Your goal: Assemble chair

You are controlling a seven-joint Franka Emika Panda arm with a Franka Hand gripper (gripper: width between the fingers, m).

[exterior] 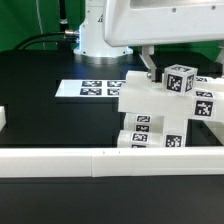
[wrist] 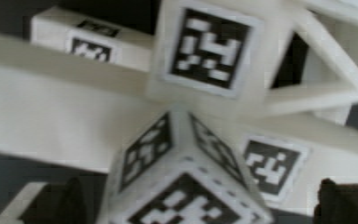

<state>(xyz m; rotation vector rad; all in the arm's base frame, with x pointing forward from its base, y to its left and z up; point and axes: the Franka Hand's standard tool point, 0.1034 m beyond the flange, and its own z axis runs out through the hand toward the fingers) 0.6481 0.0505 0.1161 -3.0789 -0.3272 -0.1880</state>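
Chair's (exterior: 152,104) on the tabletop (exterior: 40,115), exterior view's right, behind the rail (exterior: 100,160). Probably light, stiff, slick plastic. Claw's (wrist: 197,206) spread wide around a post (wrist: 167,160); I'd pinch its flat faces.

my arm (exterior: 97,30) is glossy white, with smooth rounded casings and a broad boxy white head. it ends in two thin dark fingers (wrist: 55,203), and black cables (exterior: 38,42) trail behind the base.

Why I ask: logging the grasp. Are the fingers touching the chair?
No. The wrist view shows the fingers either side of the chair, with a gap between each and the chair.
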